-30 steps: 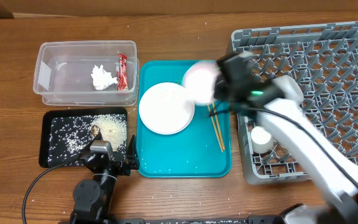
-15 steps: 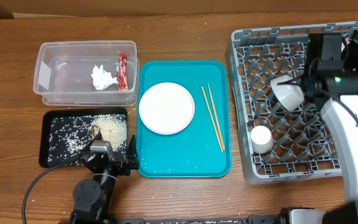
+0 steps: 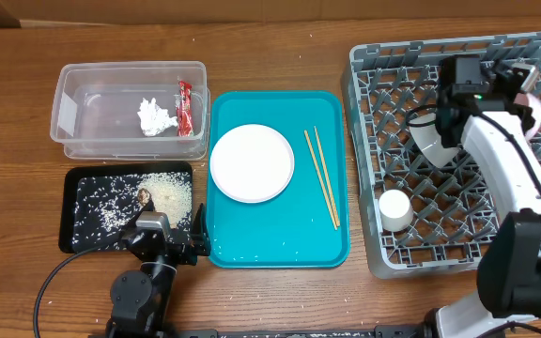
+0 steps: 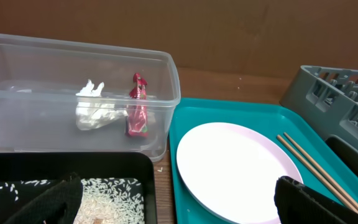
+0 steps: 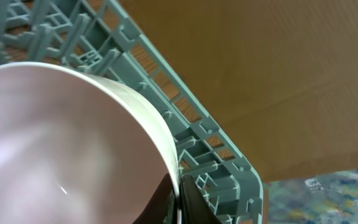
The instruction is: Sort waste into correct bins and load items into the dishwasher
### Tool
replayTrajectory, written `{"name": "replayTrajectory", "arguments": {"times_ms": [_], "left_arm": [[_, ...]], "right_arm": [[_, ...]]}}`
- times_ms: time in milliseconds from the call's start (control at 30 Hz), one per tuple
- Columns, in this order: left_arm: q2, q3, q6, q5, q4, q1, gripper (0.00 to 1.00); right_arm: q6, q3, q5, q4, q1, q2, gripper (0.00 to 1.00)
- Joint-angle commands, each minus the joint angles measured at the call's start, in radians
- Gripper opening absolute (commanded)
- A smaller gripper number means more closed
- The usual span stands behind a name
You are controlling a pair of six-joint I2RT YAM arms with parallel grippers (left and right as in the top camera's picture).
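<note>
My right gripper (image 3: 524, 87) is shut on the rim of the pale pink bowl (image 3: 533, 99) and holds it tilted over the far right part of the grey dish rack (image 3: 363, 141). In the right wrist view the bowl (image 5: 55, 143) fills the left side, with its rim pinched between my fingers (image 5: 178, 190). A small white cup (image 3: 394, 210) stands in the rack's near left part. The white plate (image 3: 252, 162) and two chopsticks (image 3: 324, 191) lie on the teal tray (image 3: 280, 242). My left gripper (image 3: 162, 239) is open and empty at the near edge, between the black tray and the teal tray (image 4: 179, 205).
The clear tub (image 3: 71, 122) holds the white napkin (image 3: 155, 117) and the red wrapper (image 3: 185, 106). The black tray (image 3: 81, 235) holds rice (image 3: 169, 193) and a brown scrap (image 3: 145, 196). The right arm's white links reach across the rack's middle.
My right arm has carried the bowl from above the teal tray rightward to the far right of the dish rack. The left arm has not moved.
</note>
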Motion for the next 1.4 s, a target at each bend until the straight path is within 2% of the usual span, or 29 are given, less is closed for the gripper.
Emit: {"name": "replayTrajectory", "arguments": {"times_ms": [0,200,400,633,867,1067,1133,1367], "left_arm": [[-0.011,-0.004,-0.01,0.008,0.003,0.006,1.0],[-0.011,-0.004,-0.01,0.008,0.004,0.006,1.0],[-0.011,-0.004,-0.01,0.008,0.003,0.006,1.0],[-0.011,-0.004,-0.01,0.008,0.003,0.006,1.0],[-0.011,-0.004,-0.01,0.008,0.004,0.006,1.0],[-0.011,-0.004,-0.01,0.008,0.004,0.006,1.0],[-0.011,-0.004,-0.01,0.008,0.004,0.006,1.0],[-0.011,-0.004,-0.01,0.008,0.003,0.006,1.0]], "right_arm": [[-0.002,-0.002,0.04,0.001,0.038,0.007,0.04],[-0.002,-0.005,0.045,-0.025,0.076,0.011,0.04],[-0.002,-0.007,0.161,-0.004,0.053,0.011,0.04],[-0.002,-0.067,0.098,0.01,0.004,0.011,0.04],[-0.002,-0.085,0.061,0.019,0.072,0.011,0.04],[-0.002,-0.085,0.061,0.005,0.119,0.011,0.23],[-0.001,-0.085,0.06,-0.004,0.126,0.011,0.33],[0.03,-0.077,0.005,0.01,0.18,-0.056,0.4]]}}
